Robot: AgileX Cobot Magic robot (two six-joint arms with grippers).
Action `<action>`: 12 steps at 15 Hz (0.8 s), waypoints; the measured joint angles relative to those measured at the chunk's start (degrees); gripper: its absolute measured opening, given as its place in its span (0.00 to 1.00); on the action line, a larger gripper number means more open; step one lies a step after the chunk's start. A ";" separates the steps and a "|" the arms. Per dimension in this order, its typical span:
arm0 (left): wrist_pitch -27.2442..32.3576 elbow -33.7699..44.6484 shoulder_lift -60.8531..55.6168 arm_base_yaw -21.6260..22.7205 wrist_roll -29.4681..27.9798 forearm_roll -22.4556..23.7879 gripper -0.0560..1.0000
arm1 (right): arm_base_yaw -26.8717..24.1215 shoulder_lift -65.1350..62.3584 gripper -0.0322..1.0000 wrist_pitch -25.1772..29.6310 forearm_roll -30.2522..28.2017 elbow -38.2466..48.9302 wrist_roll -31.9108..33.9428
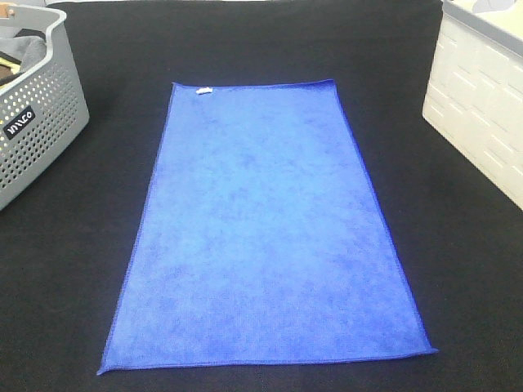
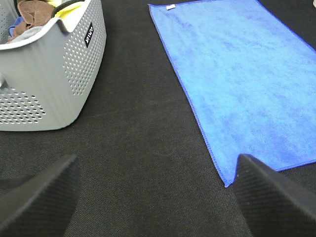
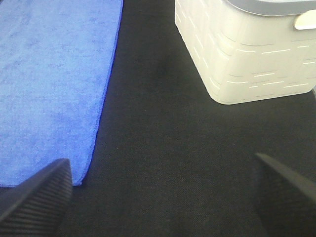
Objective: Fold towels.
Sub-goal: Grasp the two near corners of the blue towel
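Note:
A blue towel (image 1: pixel 261 229) lies spread flat on the black table, long side running front to back, with a small white tag (image 1: pixel 203 90) at its far left corner. The towel also shows in the left wrist view (image 2: pixel 247 79) and in the right wrist view (image 3: pixel 49 84). Neither gripper shows in the exterior high view. My left gripper (image 2: pixel 158 197) is open and empty, above the bare table near the towel's front left corner. My right gripper (image 3: pixel 163 197) is open and empty, above the bare table near the towel's front right corner.
A grey perforated basket (image 1: pixel 37 122) with several cloths inside stands at the far left; it also shows in the left wrist view (image 2: pixel 49 84). A cream-white bin (image 1: pixel 482 98) stands at the far right; it also shows in the right wrist view (image 3: pixel 247 54).

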 joint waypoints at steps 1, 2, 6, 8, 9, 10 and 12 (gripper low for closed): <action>0.00 0.00 0.00 0.00 0.00 0.00 0.81 | 0.00 0.00 0.91 0.00 0.00 0.00 0.00; 0.00 0.00 0.00 0.00 0.00 0.00 0.81 | 0.00 0.00 0.91 0.00 0.00 0.00 0.00; 0.00 0.00 0.00 0.00 0.00 0.00 0.81 | 0.00 0.00 0.91 0.00 0.00 0.00 0.00; 0.00 0.00 0.00 0.00 0.00 0.00 0.81 | 0.00 0.00 0.91 0.00 0.00 0.00 0.00; 0.00 0.00 0.00 0.00 0.00 0.00 0.81 | 0.00 0.00 0.91 0.00 0.00 0.00 0.00; 0.00 0.00 0.00 0.00 0.00 0.00 0.81 | 0.00 0.00 0.91 0.00 0.00 0.00 0.00; 0.00 0.00 0.00 0.00 0.00 0.00 0.81 | 0.00 0.00 0.91 0.00 0.00 0.00 0.00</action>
